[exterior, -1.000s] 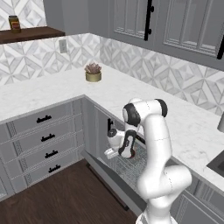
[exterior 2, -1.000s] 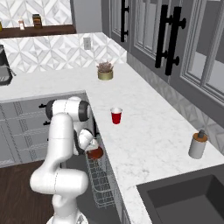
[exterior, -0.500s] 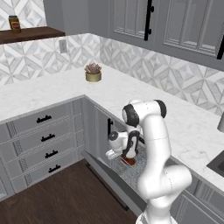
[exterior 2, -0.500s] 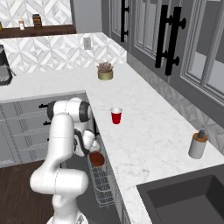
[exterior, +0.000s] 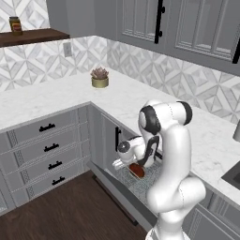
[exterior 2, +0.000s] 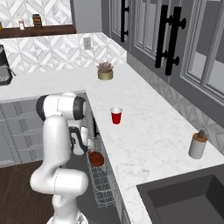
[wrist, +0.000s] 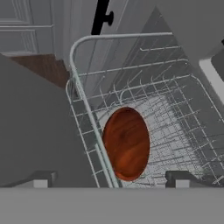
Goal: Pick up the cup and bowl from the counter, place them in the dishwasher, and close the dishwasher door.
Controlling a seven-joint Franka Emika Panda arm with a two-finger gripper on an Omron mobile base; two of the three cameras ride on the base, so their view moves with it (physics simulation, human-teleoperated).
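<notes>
Bowl (wrist: 126, 143), dark reddish-brown, lies in the grey wire rack (wrist: 183, 113) of the open dishwasher, close to the rack's near wall, which crosses in front of its edge in the hand view. It sits just ahead of the gripper (wrist: 111, 180), between the lines of the two fingertips (wrist: 41, 179) and apart from both. The fingers stand wide apart with nothing between them.

From the left base view the bowl (exterior: 137, 170) shows just below and beside the gripper (exterior: 123, 162), low over the lowered dishwasher door (exterior: 123, 197). In the right base view the bowl (exterior 2: 96, 159) rests at the rack's (exterior 2: 103, 188) upper end, beside the arm's hand.

The red cup (exterior 2: 116, 116) stands upright on the white marble counter (exterior 2: 148, 144), well apart from the gripper. A grey soap dispenser (exterior 2: 197, 145) and a small potted plant (exterior 2: 105, 71) also stand on the counter.
</notes>
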